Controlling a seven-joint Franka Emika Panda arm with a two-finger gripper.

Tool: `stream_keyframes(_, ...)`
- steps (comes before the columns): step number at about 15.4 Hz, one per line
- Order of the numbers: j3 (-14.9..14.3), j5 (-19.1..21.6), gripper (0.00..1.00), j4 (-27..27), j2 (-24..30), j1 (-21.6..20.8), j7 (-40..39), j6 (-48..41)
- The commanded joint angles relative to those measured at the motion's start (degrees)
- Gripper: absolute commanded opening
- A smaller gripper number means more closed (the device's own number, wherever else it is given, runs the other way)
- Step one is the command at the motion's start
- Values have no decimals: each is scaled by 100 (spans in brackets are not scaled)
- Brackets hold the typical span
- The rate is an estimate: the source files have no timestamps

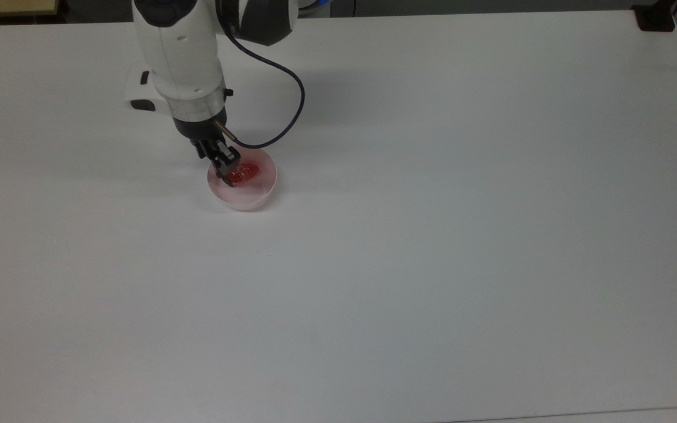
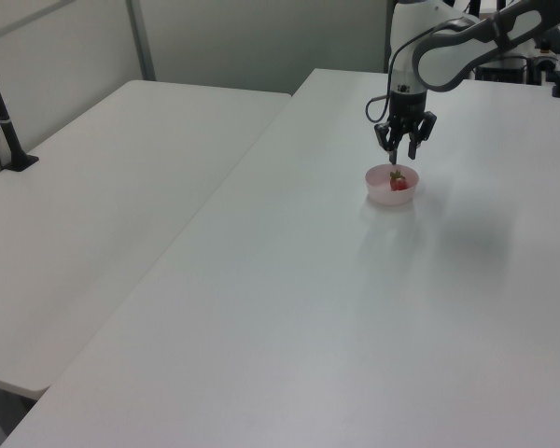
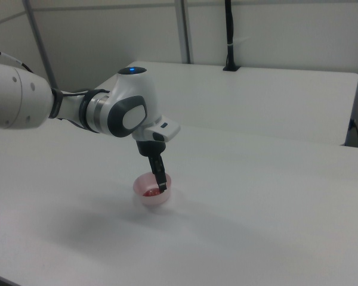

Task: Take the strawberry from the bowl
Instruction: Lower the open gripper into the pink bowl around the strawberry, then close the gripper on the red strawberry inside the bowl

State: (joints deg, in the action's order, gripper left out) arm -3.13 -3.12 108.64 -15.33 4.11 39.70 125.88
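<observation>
We recorded the gripper (image 2: 400, 159) poised directly over the bowl (image 2: 390, 195), fingers pointing down. In the left view its two fingers stood apart with a clear gap between them, so we logged the claw as open and holding nothing. The fingertips sat at about rim height, one either side of the strawberry's stem end.

The strawberry (image 1: 244, 173) lay on its side inside the pale pink bowl (image 1: 254, 195), red body toward the top view's right; the finger (image 1: 223, 163) covered its stem end in the top view. In the right view the finger (image 3: 160, 175) reached down to the bowl (image 3: 153, 198), with the strawberry (image 3: 149, 192) a red patch inside. The bowl rested on the white table (image 1: 432, 235), and a dark cable (image 1: 291, 114) looped from the wrist.
</observation>
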Motion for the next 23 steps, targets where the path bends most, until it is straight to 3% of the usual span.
stream_keyframes(1, 136, 101, 50, 43, -128, -24, 354, 77)
stream_keyframes(5, 268, 101, 60, 26, -286, -7, 407, 236)
stream_keyframes(11, 374, -135, 65, 87, -444, -16, 390, 236)
stream_keyframes(15, 374, -277, 38, 78, -418, 2, 372, 227)
stream_keyframes(20, 374, -268, 34, 35, -24, -15, 276, 78)
stream_keyframes(23, 383, -268, 34, 26, 407, 10, -284, -536)
